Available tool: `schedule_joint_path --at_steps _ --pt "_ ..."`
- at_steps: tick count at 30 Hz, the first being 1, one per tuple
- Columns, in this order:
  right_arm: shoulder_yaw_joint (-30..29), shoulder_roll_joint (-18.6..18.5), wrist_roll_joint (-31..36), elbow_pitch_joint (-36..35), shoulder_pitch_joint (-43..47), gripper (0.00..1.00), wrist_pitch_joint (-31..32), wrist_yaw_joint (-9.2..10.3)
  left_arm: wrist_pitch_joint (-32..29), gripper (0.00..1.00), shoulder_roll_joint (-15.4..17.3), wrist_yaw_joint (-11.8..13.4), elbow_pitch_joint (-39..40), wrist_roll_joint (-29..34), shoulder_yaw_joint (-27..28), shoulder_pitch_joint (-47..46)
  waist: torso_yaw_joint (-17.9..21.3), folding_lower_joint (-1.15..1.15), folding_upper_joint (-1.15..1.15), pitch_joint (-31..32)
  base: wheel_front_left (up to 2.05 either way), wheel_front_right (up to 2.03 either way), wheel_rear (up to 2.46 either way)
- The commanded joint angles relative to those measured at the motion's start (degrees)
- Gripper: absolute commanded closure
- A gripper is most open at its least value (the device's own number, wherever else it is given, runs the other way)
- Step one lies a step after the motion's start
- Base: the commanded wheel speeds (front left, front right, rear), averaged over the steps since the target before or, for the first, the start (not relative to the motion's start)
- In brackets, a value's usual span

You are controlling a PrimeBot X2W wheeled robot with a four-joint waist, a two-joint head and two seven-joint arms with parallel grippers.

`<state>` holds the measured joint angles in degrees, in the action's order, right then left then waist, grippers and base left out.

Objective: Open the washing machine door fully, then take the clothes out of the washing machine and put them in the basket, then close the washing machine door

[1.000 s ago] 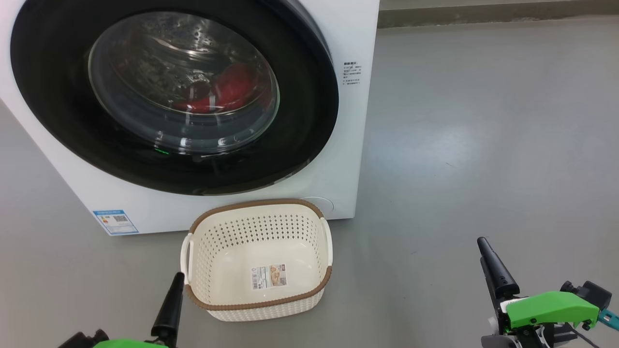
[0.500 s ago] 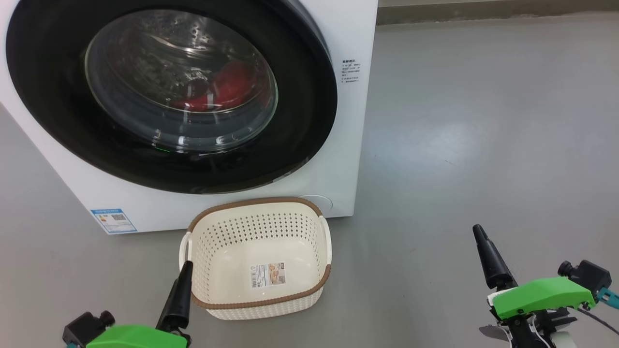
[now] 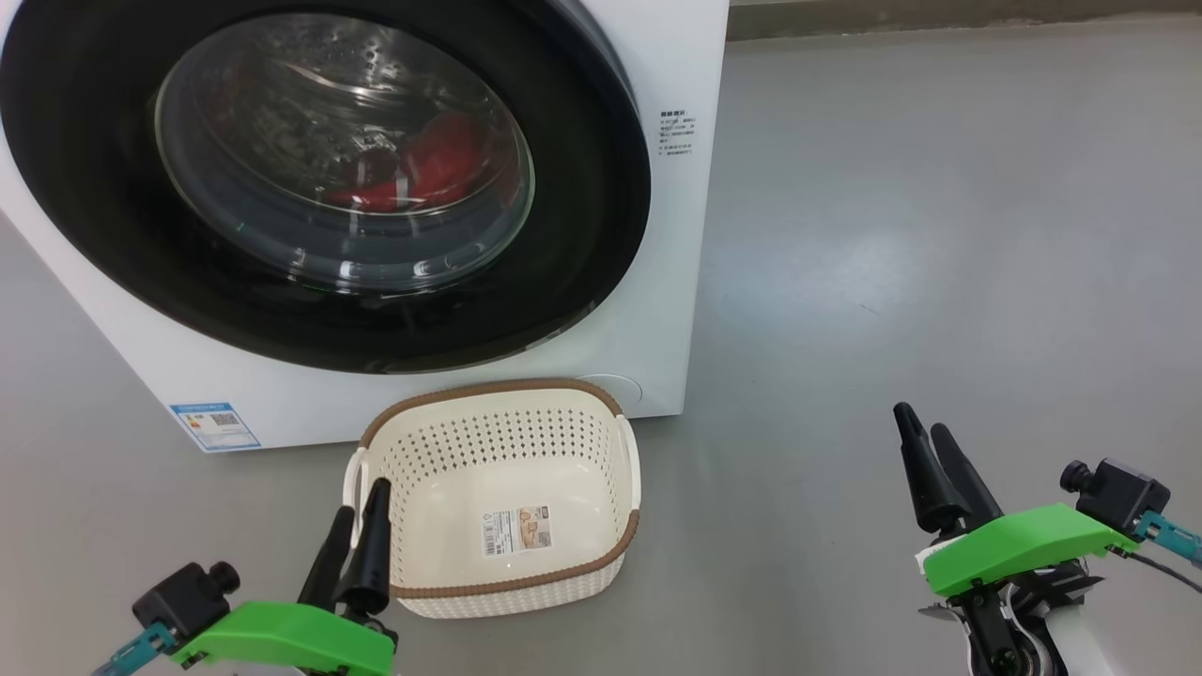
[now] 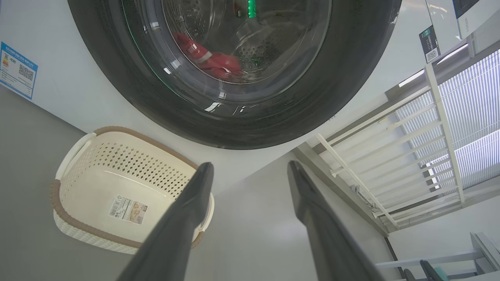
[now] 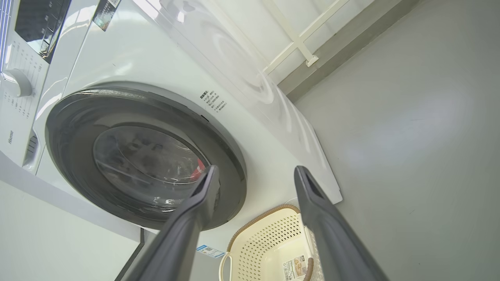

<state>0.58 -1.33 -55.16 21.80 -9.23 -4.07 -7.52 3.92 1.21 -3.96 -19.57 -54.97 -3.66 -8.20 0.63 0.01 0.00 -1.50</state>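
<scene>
Hisense lettering (image 5: 11,137) marked the white washing machine (image 3: 676,282); red clothes (image 3: 423,174) lay behind its glossy black-rimmed round glass door (image 3: 582,188). The cream perforated plastic basket (image 3: 498,441) — paper label (image 3: 516,530) inside — stood just before it. Left gripper (image 3: 362,498) and right gripper (image 3: 920,420) hung open-fingered, empty.

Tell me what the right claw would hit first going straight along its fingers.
Probably the white front of the washing machine, just beside the washing machine door; depth from the right claw is unclear.
</scene>
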Motion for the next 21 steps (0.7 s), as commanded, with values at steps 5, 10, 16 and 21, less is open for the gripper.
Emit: schedule_joint_path --at_steps 5,10,16,21 --pt "0.9 -0.7 7.1 -2.0 -3.8 0.00 -1.6 0.02 1.7 0.00 1.0 1.0 1.7 5.3 0.1 -3.7 0.1 0.00 0.00 -0.1 0.00 0.00 0.00" --pt "1.1 -0.7 10.1 -2.2 -4.4 0.00 -2.3 0.02 2.4 0.00 1.0 1.4 1.6 7.7 -0.3 -4.2 0.2 0.00 0.00 -0.1 0.00 0.00 0.00" --pt "1.6 -0.8 14.1 -2.6 -5.3 0.00 -3.3 0.02 3.4 0.00 1.1 1.7 1.5 11.0 -1.1 -5.1 0.3 0.00 0.00 -0.4 0.00 0.00 0.00" --pt "2.6 -0.9 16.7 -2.6 -6.1 0.00 -4.1 0.02 4.3 0.00 1.2 2.1 1.4 13.6 -1.9 -5.9 0.5 0.00 0.00 -0.5 0.00 0.00 0.00"
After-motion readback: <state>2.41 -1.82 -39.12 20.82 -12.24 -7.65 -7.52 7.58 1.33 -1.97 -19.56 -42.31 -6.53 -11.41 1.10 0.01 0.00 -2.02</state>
